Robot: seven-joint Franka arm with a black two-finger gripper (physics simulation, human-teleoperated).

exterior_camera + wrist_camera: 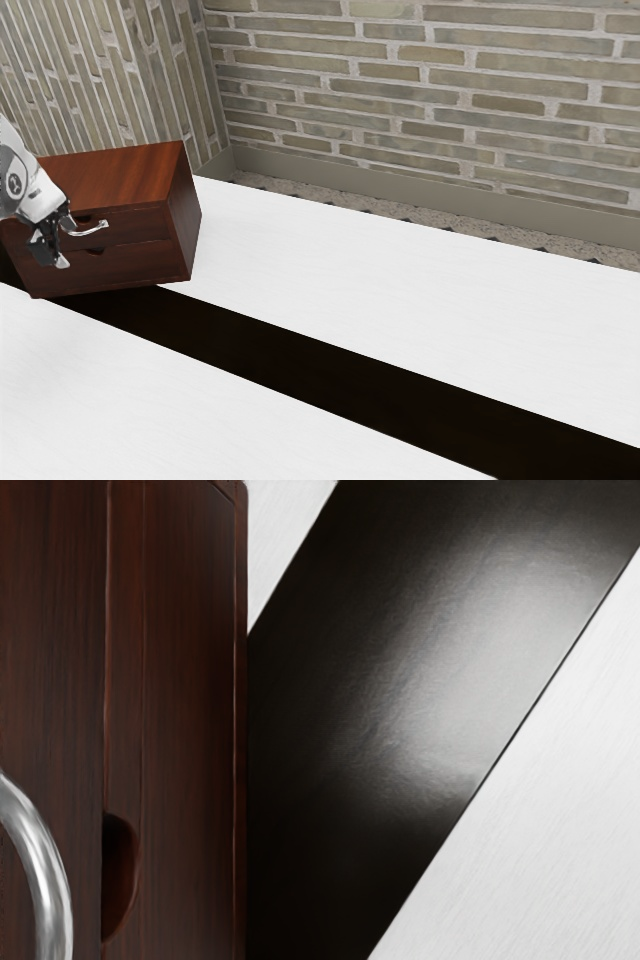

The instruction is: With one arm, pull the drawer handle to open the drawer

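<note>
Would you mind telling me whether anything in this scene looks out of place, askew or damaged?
Nothing stands out. The wooden cabinet stands upright on the white table by the dark strip, its silver handle looks intact, and the gripper is at it.

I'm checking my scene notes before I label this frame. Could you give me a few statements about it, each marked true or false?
1. The cabinet is dark reddish-brown wood. True.
2. The wall behind the table is painted plain blue. False: it is pale brick.
3. A black stripe runs across the white table. True.
4. The drawer's handle is a black round knob. False: it is a curved silver metal bar.
5. The gripper is at the cabinet's front, close by the handle. True.
6. The cabinet stands at the exterior view's right. False: it stands at that view's left.
</note>
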